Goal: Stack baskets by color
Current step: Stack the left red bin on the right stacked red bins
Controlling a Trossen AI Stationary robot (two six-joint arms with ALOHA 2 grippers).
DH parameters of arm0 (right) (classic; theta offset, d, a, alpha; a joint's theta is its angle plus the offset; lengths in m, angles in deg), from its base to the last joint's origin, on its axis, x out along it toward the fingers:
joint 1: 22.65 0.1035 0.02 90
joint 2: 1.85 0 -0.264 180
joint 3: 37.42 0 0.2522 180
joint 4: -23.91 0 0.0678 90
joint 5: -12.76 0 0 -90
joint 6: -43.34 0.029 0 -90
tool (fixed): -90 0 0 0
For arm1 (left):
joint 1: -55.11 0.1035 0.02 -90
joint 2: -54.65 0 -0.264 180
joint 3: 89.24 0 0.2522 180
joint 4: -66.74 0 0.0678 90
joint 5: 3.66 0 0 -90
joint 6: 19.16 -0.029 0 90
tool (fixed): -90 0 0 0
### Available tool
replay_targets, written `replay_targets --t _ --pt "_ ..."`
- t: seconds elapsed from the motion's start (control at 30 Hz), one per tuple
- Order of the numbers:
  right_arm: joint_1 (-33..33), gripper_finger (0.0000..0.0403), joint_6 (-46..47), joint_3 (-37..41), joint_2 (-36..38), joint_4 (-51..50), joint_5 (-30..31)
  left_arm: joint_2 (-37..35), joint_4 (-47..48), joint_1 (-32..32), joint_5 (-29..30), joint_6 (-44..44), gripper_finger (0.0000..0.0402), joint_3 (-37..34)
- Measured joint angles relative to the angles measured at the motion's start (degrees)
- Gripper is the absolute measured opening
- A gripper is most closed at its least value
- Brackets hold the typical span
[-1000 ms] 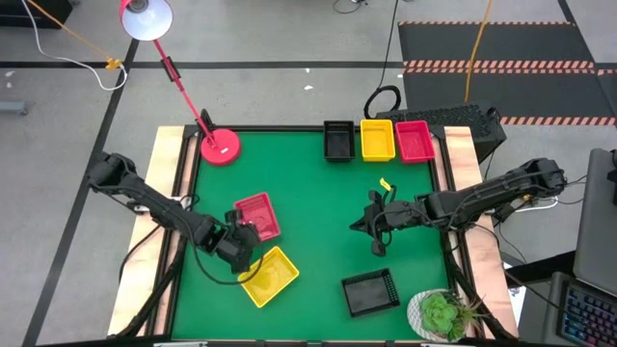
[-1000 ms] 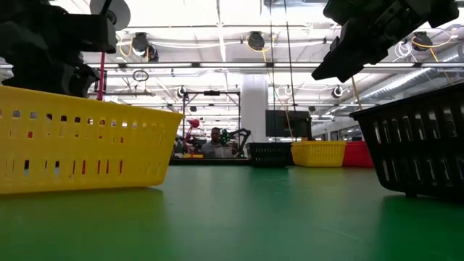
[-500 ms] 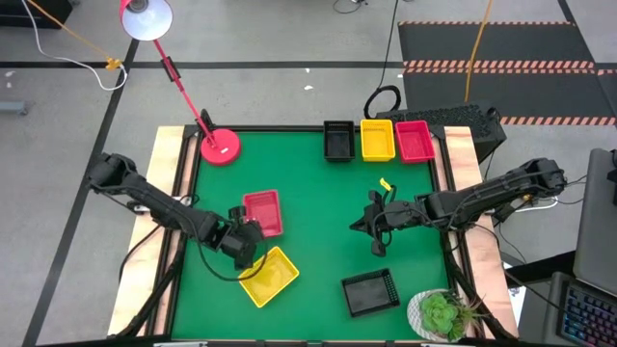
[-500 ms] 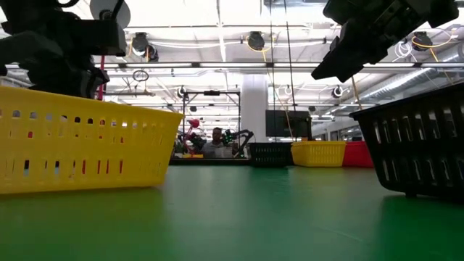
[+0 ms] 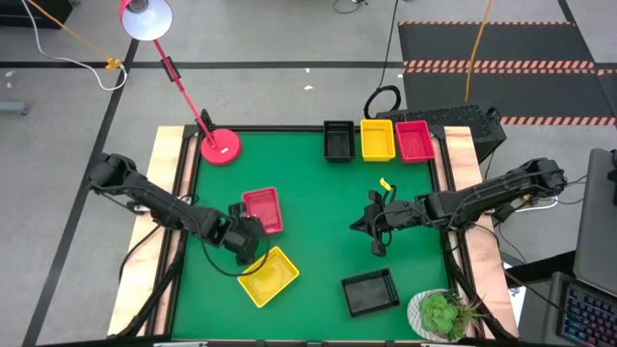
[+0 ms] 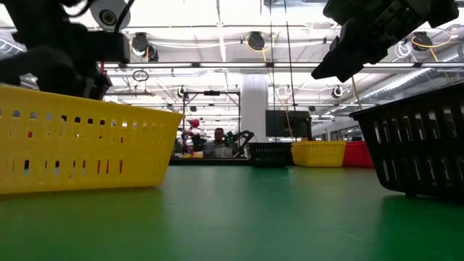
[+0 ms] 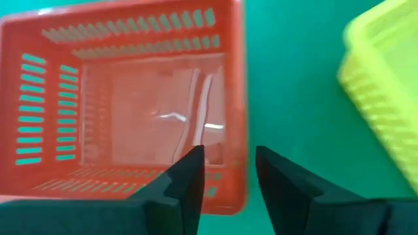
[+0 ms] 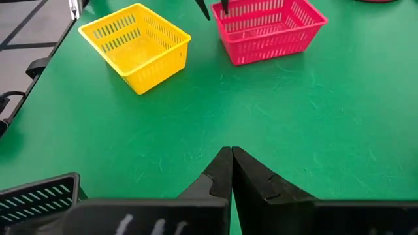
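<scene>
The green table (image 5: pixel 318 193) has wooden strips along its left and right sides. At the far edge three baskets sit in a row, close together: a black basket (image 5: pixel 337 141), then a yellow basket (image 5: pixel 377 140), then a red-pink basket (image 5: pixel 414 140).

Nearer the left side lies a loose red-pink basket (image 5: pixel 262 210). The left gripper (image 5: pixel 247 236) is right at its near edge. In the left wrist view the two dark fingers (image 7: pixel 185 183) are spread a little apart, and the basket's near corner wall (image 7: pixel 236 163) sits in the gap between them. The pictures do not show whether the fingers are squeezing it.

Just beside that gripper, toward the near edge, is a loose yellow basket (image 5: pixel 268 276), turned at a slant. It is near the red-pink one but not touching it.

A loose black basket (image 5: pixel 370 291) lies close to the near edge, right of the middle. A potted plant (image 5: pixel 442 313) sits at the near right corner, just beside it.

The right gripper (image 5: pixel 376 224) hangs over the middle of the table, its fingers (image 8: pixel 222 171) pressed together and holding nothing. There is plenty of bare green all around it, and a wide open patch between it and the row at the far edge.

A red lamp base (image 5: pixel 220 146) stands at the far left corner, well apart from the baskets.
</scene>
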Motion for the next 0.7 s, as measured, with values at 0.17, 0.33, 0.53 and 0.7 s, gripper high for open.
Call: replay_targets --t 0.17,0.33,0.53,0.7 --pt "0.0 0.0000 0.0 0.0 0.0 0.0 0.0 0.0 -0.8 -0.1 2.0 0.0 0.0118 -0.6" --pt "0.0 0.0000 -0.1 0.0 0.0 0.2 0.0 0.0 -3.1 -0.6 2.6 -4.3 0.0044 -0.6" --pt "0.0 0.0000 1.1 0.0 0.0 0.2 2.4 0.0 -3.2 0.1 5.7 -7.6 0.0018 -0.5" --pt "0.0 0.0000 3.9 0.0 0.0 2.4 7.7 -0.1 -3.3 1.3 7.6 -11.0 0.0009 1.7"
